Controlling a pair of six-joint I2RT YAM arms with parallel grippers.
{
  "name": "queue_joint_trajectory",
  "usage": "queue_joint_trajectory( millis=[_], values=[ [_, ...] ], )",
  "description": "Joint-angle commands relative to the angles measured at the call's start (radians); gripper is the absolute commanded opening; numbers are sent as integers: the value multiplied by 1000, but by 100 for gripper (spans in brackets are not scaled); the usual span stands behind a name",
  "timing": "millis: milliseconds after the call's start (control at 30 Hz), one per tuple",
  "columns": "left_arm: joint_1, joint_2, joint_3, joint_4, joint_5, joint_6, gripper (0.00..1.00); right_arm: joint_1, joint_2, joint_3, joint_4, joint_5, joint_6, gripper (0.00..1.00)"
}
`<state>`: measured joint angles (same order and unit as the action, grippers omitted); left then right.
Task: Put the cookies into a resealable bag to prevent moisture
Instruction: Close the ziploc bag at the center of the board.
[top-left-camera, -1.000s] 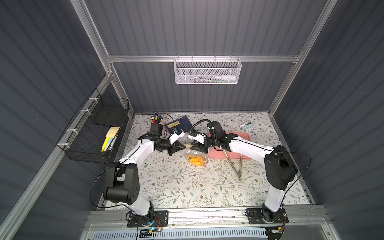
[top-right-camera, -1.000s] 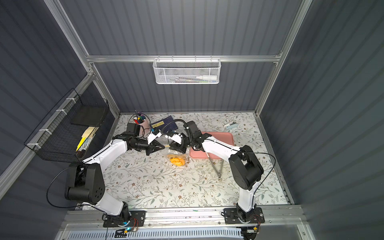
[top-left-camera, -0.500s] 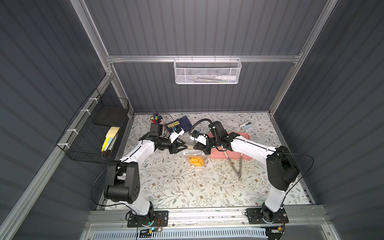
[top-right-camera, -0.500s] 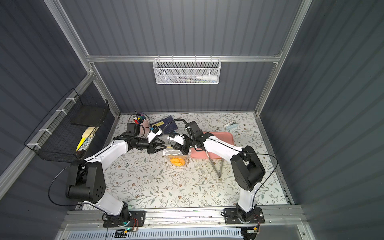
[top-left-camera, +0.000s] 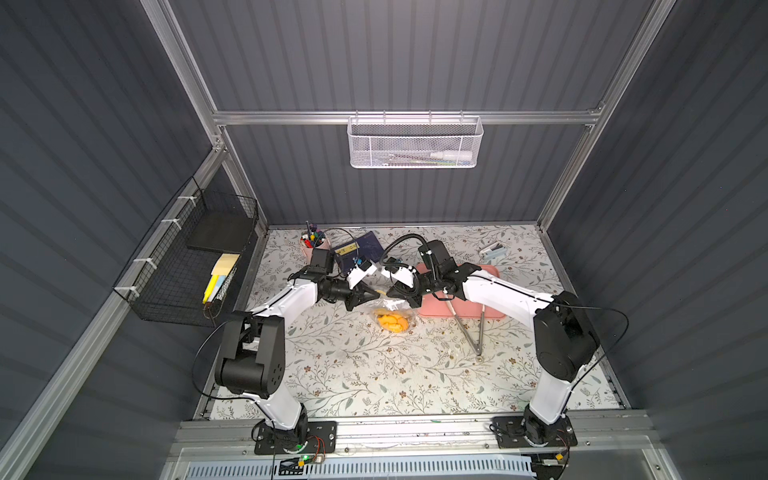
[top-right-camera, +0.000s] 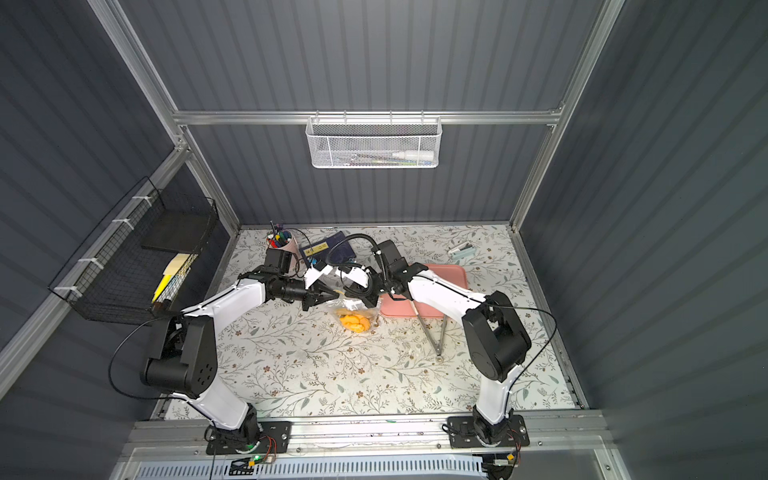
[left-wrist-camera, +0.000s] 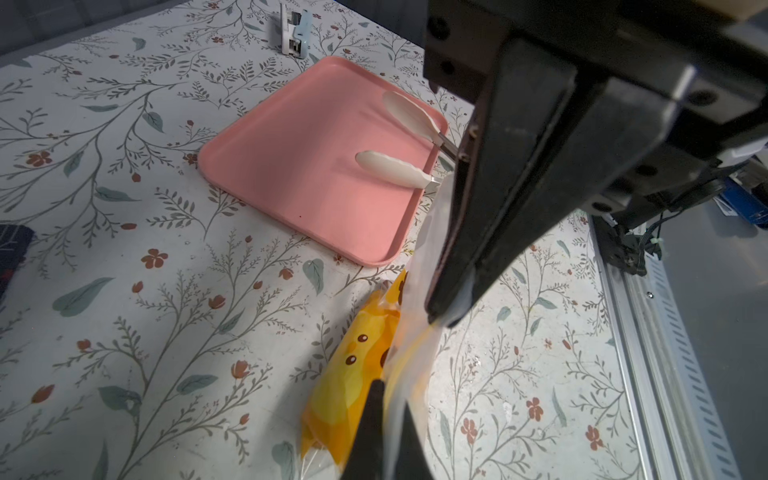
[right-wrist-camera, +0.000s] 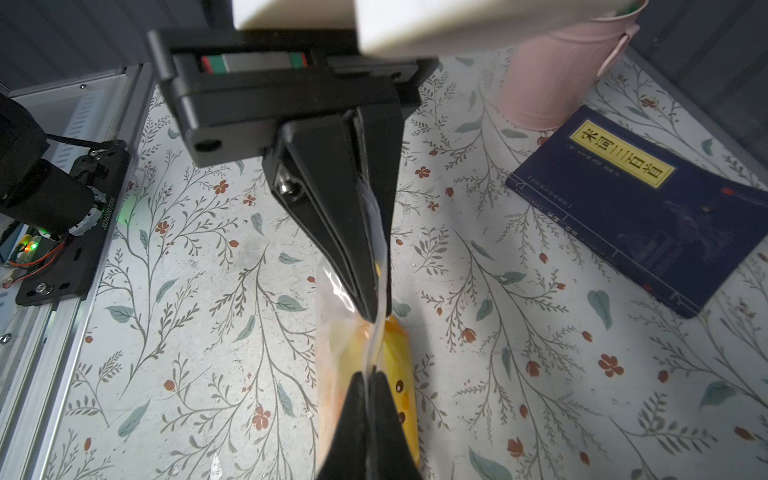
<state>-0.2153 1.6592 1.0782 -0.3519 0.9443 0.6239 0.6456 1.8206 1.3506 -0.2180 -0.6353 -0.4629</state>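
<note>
- my left gripper (top-left-camera: 375, 294) is clenched on the top edge of the resealable bag (top-left-camera: 395, 309). in its wrist view the clear film is pinched flat between the closed jaws.
- my right gripper (top-left-camera: 391, 293) is clamped on that same top edge, just beside the left one. the two tips almost meet, and a short stretch of film runs between them.
- the bag hangs down from both grips between the arms, over the floral table cloth (top-left-camera: 374, 374). it is just beside the corner of the pink tray (top-right-camera: 451, 275).
- the cookies (top-left-camera: 391, 322) sit as a yellow-orange heap in the lower part of the bag. i cannot count them from here.
- i cannot tell whether the bag's bottom rests on the cloth or hangs just above it.
- the tongs (top-left-camera: 469, 336) lie with their white tips on the tray and their hinge end on the cloth, toward the arm bases.
- a blue book (right-wrist-camera: 640, 195) and a pink cup (right-wrist-camera: 557, 70) are at the back of the table, well apart from the bag.
</note>
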Motion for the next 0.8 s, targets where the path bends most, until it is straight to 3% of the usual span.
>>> queue_joint_trajectory(
  millis=[0,67,167,233,300,367,567,667,767],
  values=[
    [-2,5,24,-6,49,9,0,-6,3,13,-18,-28,1,0],
    [-1,2,25,-11,44,6,0,-9,3,10,-19,-30,2,0],
    [-1,2,24,-21,47,9,35,-10,3,10,-18,-33,4,0],
    [-1,2,24,-25,57,8,43,-10,3,10,-15,-31,3,0],
    [-1,-1,24,-24,61,8,39,-11,3,10,-17,-31,2,0],
    [0,-1,25,-31,54,13,3,-12,3,7,-16,-32,2,0],
    [8,1,47,-107,16,51,0,-19,-5,2,-22,-33,-1,0],
    [17,-18,43,-109,4,40,40,-21,-7,-1,-26,-32,-6,0],
    [23,-48,20,-83,-2,32,44,-20,-8,-2,-30,-35,-8,0]
  ],
)
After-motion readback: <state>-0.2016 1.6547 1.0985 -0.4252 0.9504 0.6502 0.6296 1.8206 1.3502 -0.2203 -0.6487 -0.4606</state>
